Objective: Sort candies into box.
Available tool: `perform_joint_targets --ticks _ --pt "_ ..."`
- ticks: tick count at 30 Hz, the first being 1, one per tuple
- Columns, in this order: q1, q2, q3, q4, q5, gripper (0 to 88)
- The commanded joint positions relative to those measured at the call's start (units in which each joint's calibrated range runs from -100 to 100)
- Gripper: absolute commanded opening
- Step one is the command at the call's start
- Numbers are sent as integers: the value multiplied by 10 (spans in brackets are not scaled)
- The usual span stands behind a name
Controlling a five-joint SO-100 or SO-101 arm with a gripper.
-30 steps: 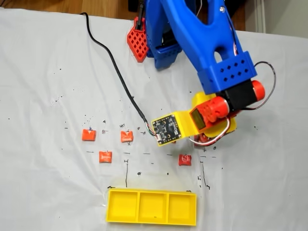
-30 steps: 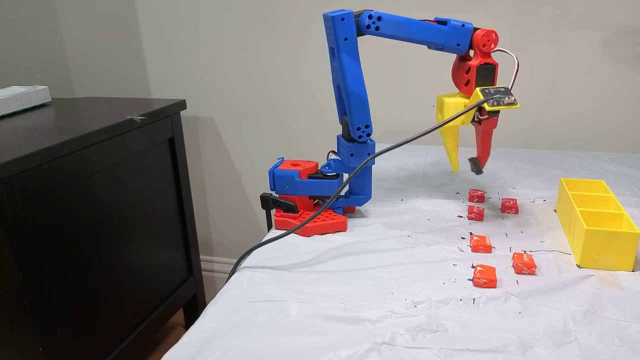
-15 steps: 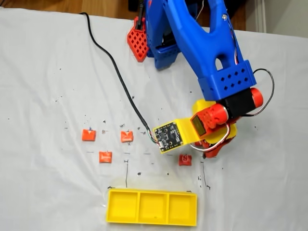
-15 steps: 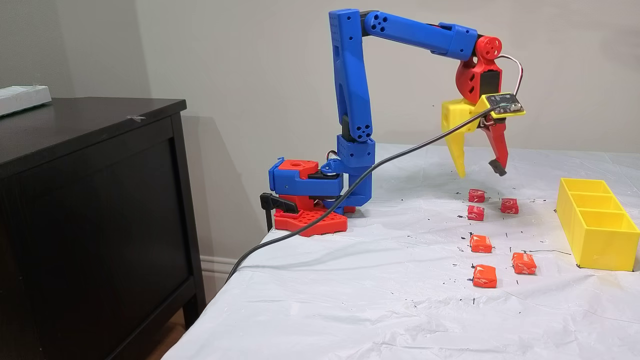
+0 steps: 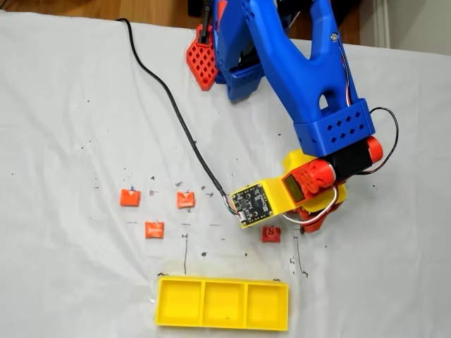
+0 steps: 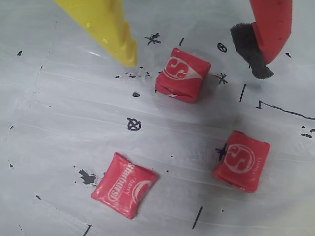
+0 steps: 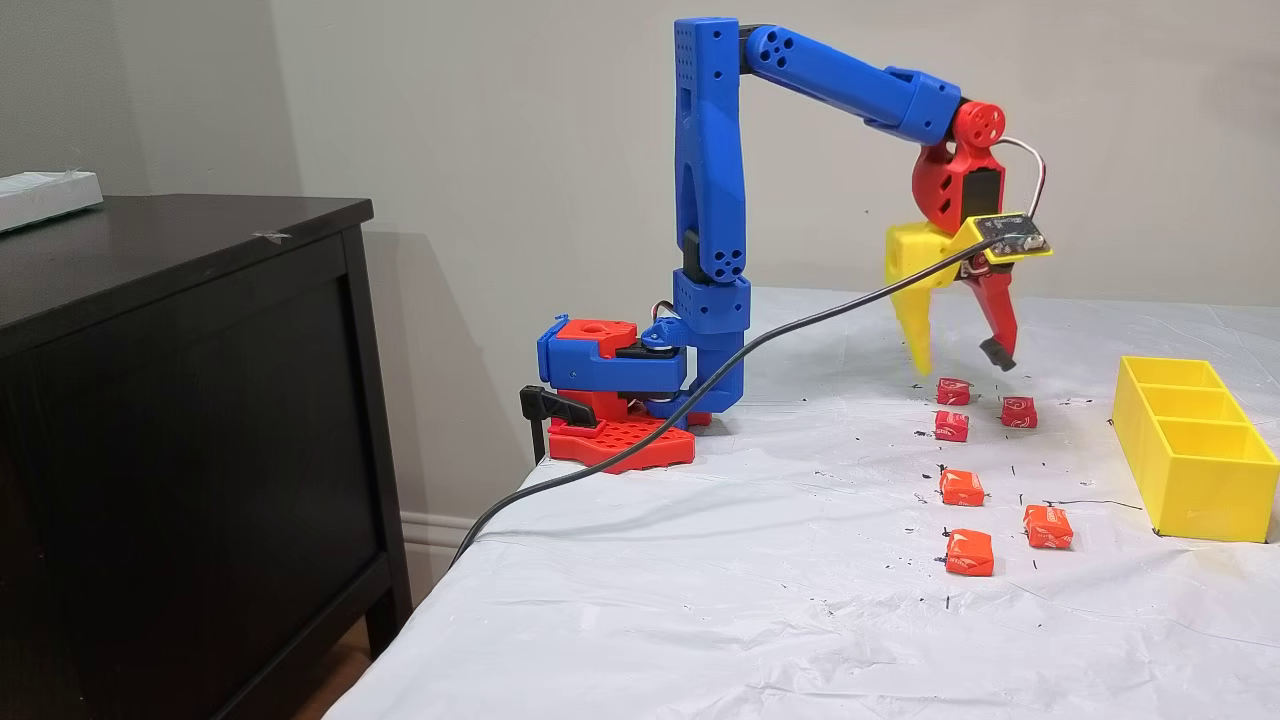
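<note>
Candies [image 7: 969, 552] lie loose on the table [image 7: 700, 600], none in the box [image 7: 1200, 470]. My fingers [image 6: 197, 59] hang spread, empty, straddling one. Risk: neighbours sit near, so I may nudge them closing.

My jaws hang spread above the cloth, and one candy [image 6: 182, 73] lies below the gap between them with bare cloth on either side for my fingertips. Two more candies [image 6: 241, 160] sit near it, apart. The box [image 7: 1190, 440] stands well off to one side.
</note>
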Motion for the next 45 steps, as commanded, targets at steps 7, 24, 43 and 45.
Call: perform_joint_targets --ticks 7,24,43,45 --pt "-5 13 -9 -17 -2 297" --pt "-4 92 -41 -23 -1 283" --pt "35 -41 -111 51 17 2" --pt "51 -62 -131 52 21 2"
